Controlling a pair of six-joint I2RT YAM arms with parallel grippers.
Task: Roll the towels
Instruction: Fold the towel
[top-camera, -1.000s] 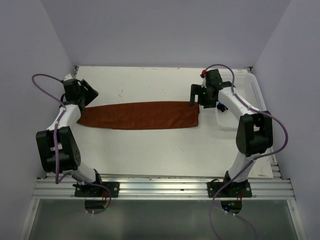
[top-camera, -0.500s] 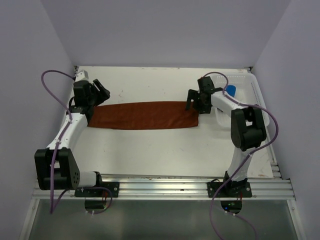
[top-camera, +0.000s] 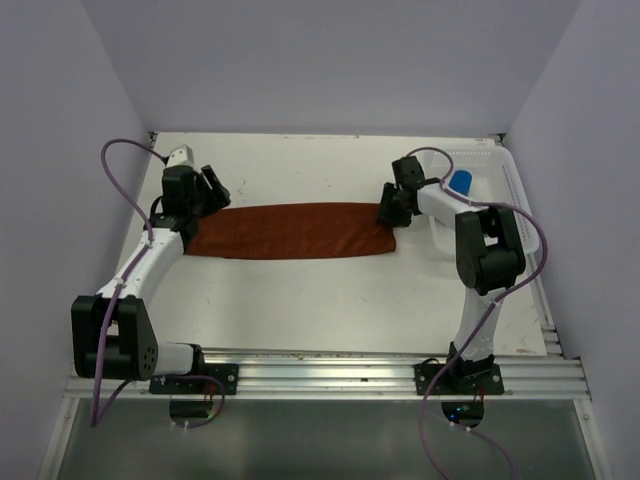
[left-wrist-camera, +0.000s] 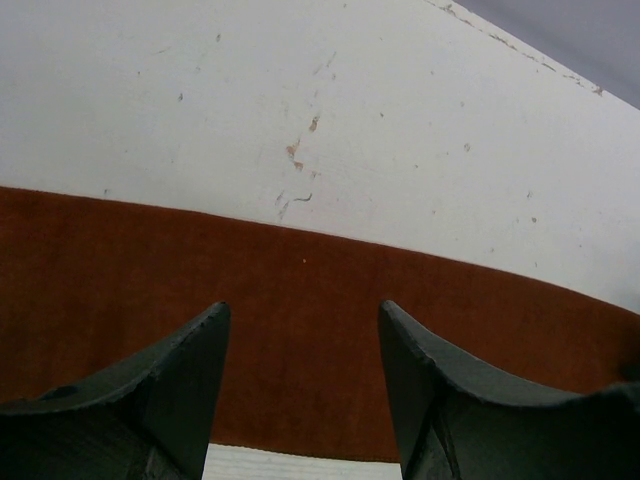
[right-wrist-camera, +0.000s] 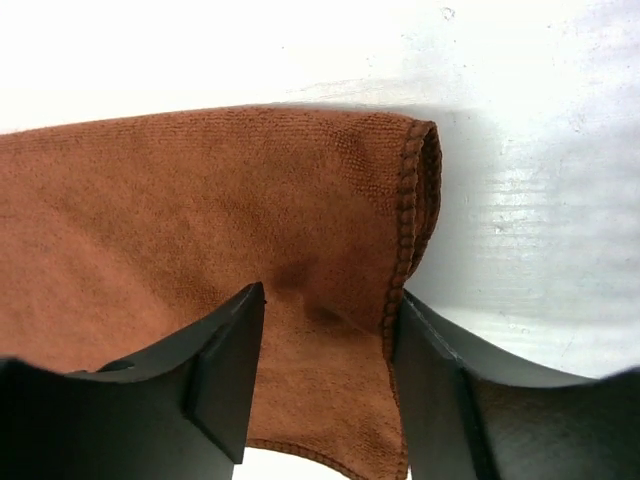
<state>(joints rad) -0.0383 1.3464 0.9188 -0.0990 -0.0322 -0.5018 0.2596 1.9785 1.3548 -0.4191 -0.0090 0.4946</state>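
Here, the right claw (right-wrist-camera: 325, 310) is partly open, its fingers (right-wrist-camera: 225, 370) pressed down onto the right end of the rust-brown towel (top-camera: 295, 231), cloth between them but not pinched. The left claw (left-wrist-camera: 302, 320) stands open above the towel's left end, gripping nothing. The towel lies flat on the white surface (top-camera: 320, 290), its long axis running left to right. A blue object (top-camera: 460, 182) sits in the basket (top-camera: 520, 215) at the right.

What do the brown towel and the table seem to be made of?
The brown towel looks like soft terry or microfibre cloth: fuzzy matte nap and a stitched hem. The table looks like hard white painted or laminated board, smooth with small marks; which, I cannot tell.
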